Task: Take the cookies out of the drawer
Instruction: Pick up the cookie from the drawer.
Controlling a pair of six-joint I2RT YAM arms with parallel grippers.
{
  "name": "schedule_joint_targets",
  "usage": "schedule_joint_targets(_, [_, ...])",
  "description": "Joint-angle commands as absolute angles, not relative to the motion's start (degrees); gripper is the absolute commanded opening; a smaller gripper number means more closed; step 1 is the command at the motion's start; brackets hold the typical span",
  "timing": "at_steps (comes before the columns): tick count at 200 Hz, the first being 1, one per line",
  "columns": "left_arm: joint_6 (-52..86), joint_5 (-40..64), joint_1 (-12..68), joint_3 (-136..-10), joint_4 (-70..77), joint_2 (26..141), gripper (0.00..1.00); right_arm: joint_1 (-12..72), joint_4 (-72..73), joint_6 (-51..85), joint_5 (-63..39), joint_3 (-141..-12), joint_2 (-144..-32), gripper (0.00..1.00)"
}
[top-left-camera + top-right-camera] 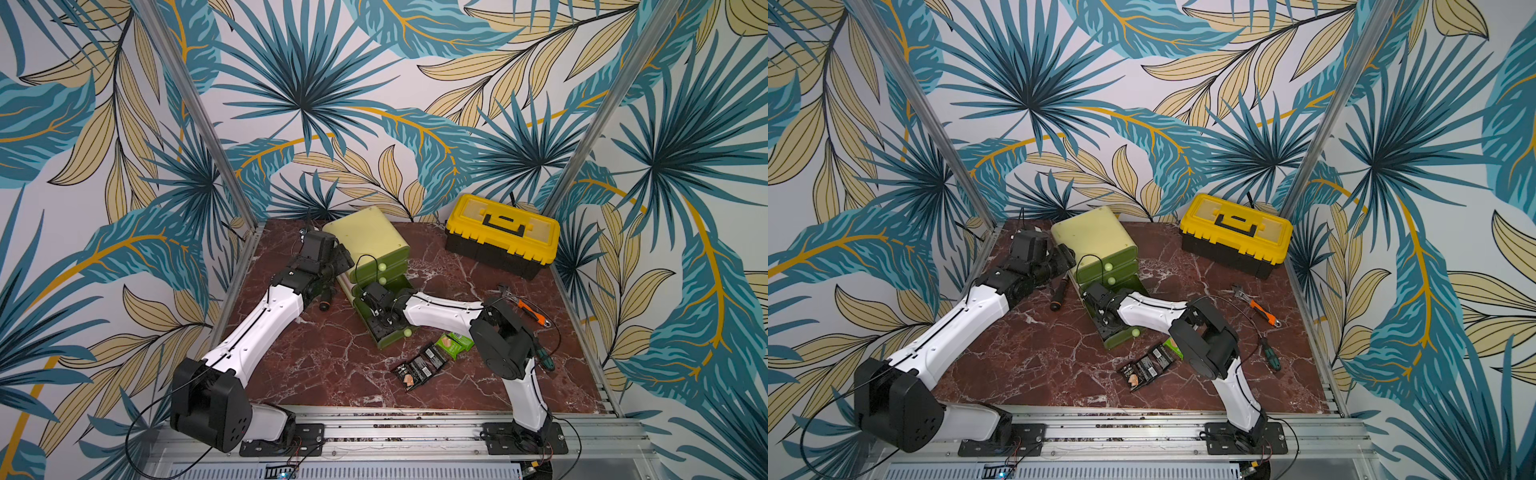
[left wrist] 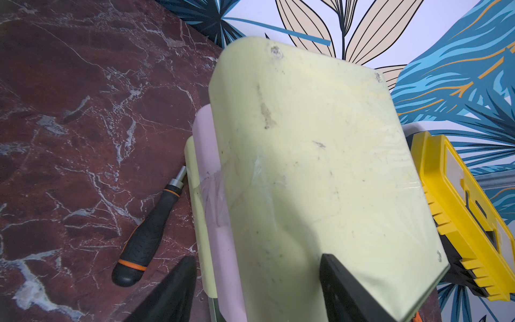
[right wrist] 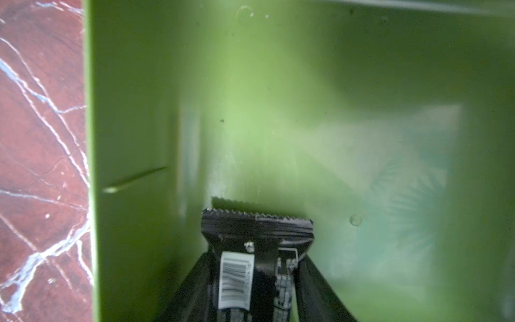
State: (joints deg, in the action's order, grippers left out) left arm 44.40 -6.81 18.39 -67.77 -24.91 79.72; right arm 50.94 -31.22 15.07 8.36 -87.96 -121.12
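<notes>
Our right claw (image 3: 255, 255) is clenching one black cookie packet (image 3: 256, 231) between its jaws, low inside the green drawer (image 3: 133, 111), so we are judging it best to be lifting straight up, clear of the drawer's side just beside the claw, with a firm squeeze.

Tropical-leaf wallpaper walls (image 1: 374, 83), red marble tabletop (image 1: 324, 365), aluminium corner posts (image 1: 199, 120)

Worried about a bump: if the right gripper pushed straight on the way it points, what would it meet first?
The right gripper would likely hit the green drawer floor, just past the black packet it holds; depth is blurry.
</notes>
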Motion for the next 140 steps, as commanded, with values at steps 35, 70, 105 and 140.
schedule_joint_targets(35, [44.06, -8.00, 18.27, -68.25, -27.86, 80.91, 0.74, 50.98, -32.19, 14.52, 10.53, -87.92, -117.00, 0.42])
schedule_joint_targets(70, [44.13, -8.06, 18.21, -68.26, -27.77, 80.81, 0.74, 50.96, -29.46, 14.02, 11.54, -86.10, -112.67, 0.41])
schedule_joint_targets(105, [44.21, -8.26, 18.20, -68.16, -27.97, 80.85, 0.74, 51.24, -27.02, 13.90, 12.53, -84.28, -108.60, 0.41])
schedule_joint_targets(140, [44.39, -8.09, 18.23, -68.04, -27.70, 80.93, 0.74, 52.81, -24.53, 13.31, 12.37, -80.56, -103.00, 0.40])
